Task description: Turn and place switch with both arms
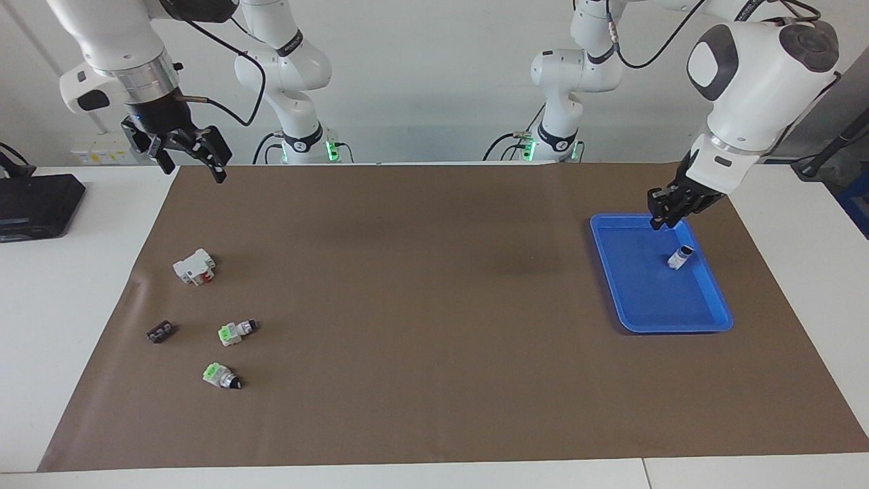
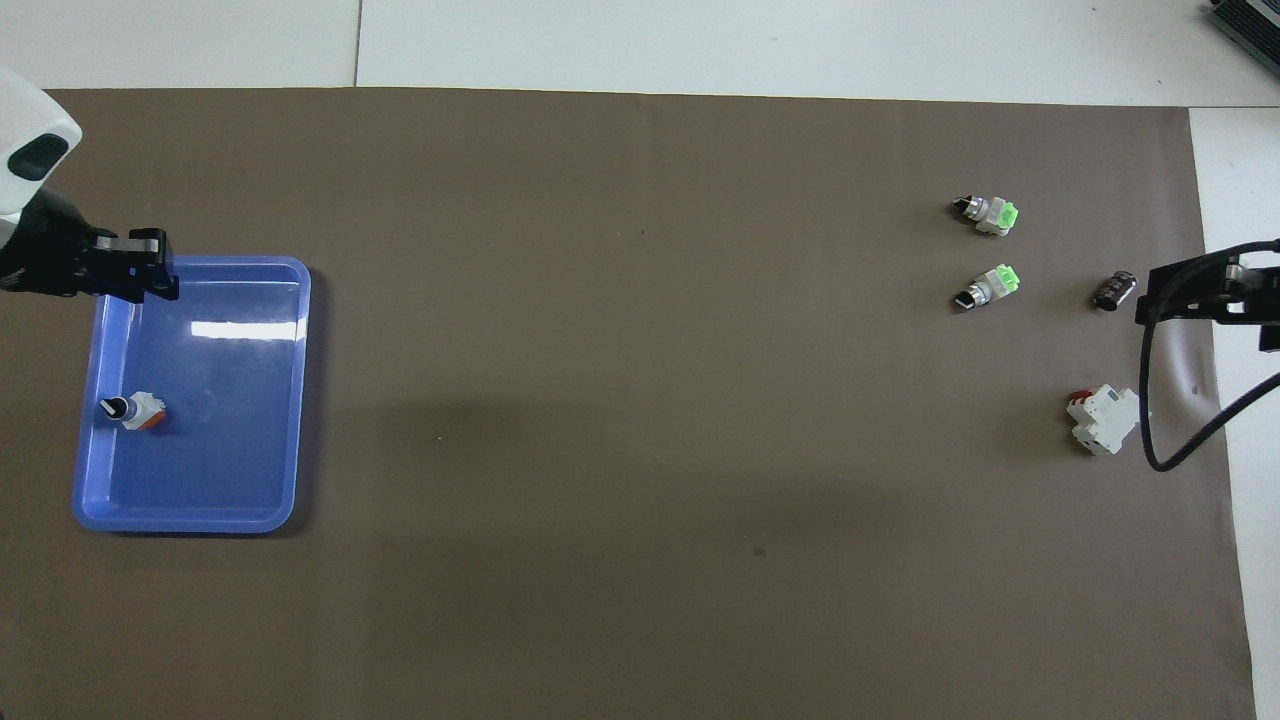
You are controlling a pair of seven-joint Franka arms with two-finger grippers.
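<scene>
The switch point(image 1: 679, 258) point(image 2: 132, 410), white-grey with an orange end and a dark knob tip, lies on its side in the blue tray point(image 1: 679, 329) point(image 2: 190, 522) at the left arm's end of the table. My left gripper point(image 1: 669, 212) point(image 2: 150, 277) hangs in the air over the tray, clear of the switch, holding nothing. My right gripper point(image 1: 193, 166) point(image 2: 1190, 290) waits raised over the mat's edge at the right arm's end, open and empty.
Two green-marked switches point(image 1: 234, 331) point(image 1: 220, 375), a white block with red point(image 1: 195, 266) and a small dark part point(image 1: 161, 331) lie on the brown mat at the right arm's end. A black device point(image 1: 34, 204) sits on the white table beside the mat.
</scene>
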